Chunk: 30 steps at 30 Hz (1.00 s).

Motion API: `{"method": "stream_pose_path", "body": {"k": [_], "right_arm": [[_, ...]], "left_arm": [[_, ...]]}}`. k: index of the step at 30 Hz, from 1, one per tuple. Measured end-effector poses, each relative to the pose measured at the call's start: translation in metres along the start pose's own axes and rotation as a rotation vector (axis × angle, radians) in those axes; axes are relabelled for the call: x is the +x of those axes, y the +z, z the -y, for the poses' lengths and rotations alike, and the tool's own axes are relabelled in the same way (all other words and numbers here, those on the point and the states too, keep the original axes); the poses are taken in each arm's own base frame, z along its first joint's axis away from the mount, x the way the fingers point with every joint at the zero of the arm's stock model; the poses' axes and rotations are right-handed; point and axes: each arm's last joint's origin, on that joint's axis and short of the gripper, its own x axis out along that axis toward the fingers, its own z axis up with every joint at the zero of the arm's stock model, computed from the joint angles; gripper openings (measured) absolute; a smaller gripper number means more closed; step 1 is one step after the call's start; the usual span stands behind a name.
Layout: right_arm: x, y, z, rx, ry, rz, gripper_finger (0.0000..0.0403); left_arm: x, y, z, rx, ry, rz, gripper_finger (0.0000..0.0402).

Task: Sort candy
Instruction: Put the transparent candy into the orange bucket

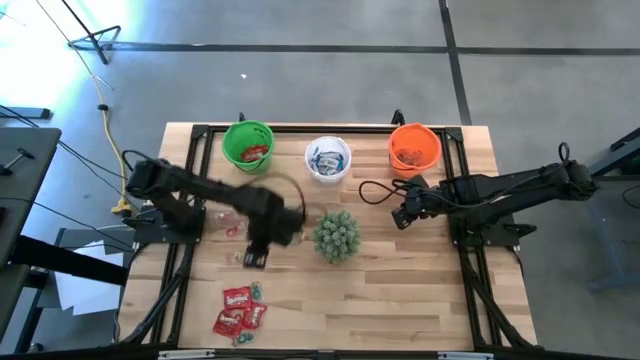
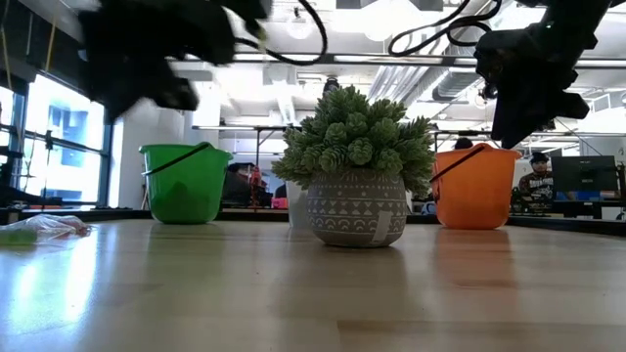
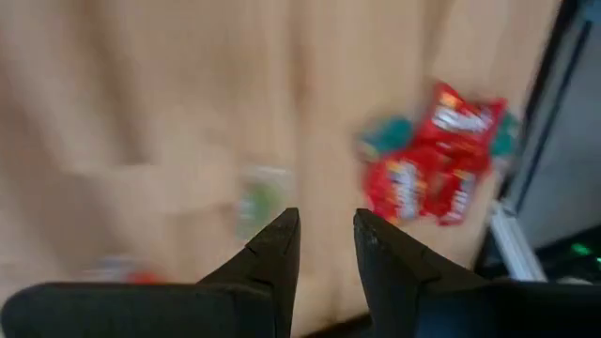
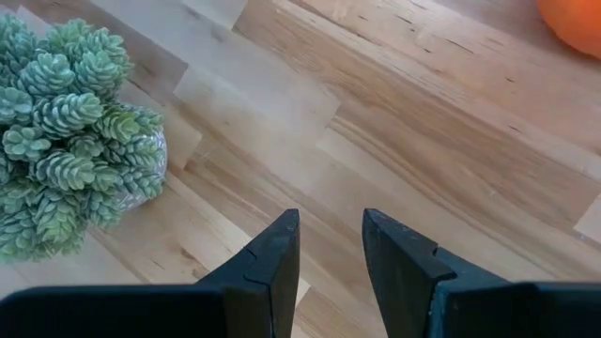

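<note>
With its fingers a narrow gap apart and holding nothing, the left gripper (image 1: 255, 257) hangs blurred short of the red candy (image 1: 240, 310) near the table's (image 1: 420, 300) front edge, too high to nudge a packet overboard.

Three cups (image 1: 329, 157) in back row; plant (image 1: 336, 236) central; candy (image 1: 240, 310) front-left (near table (image 1: 400, 310) edge).

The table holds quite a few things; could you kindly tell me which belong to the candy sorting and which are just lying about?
Belonging to the job:
- red candy, loose near the front edge
- green cup
- white cup
- orange cup

Just lying about:
- spiky green plant
- yellow cable on the floor
</note>
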Motion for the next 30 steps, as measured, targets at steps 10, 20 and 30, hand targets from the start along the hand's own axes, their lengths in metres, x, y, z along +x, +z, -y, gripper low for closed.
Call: {"method": "stream_pose_path", "body": {"k": [10, 20, 30], "right_arm": [[-0.002, -0.009, -0.005, -0.045, 0.016, -0.001, 0.0114], [-0.006, -0.019, -0.010, -0.036, 0.045, -0.018, 0.0114], [-0.006, -0.022, -0.012, -0.011, 0.062, -0.039, 0.0114]], "left_arm": [[0.049, -0.011, 0.063, -0.177, -0.064, -0.036, 0.0090], [0.059, -0.030, 0.083, -0.282, 0.006, -0.110, 0.0090], [0.031, -0.067, 0.078, -0.360, 0.278, -0.122, 0.0090]]}}
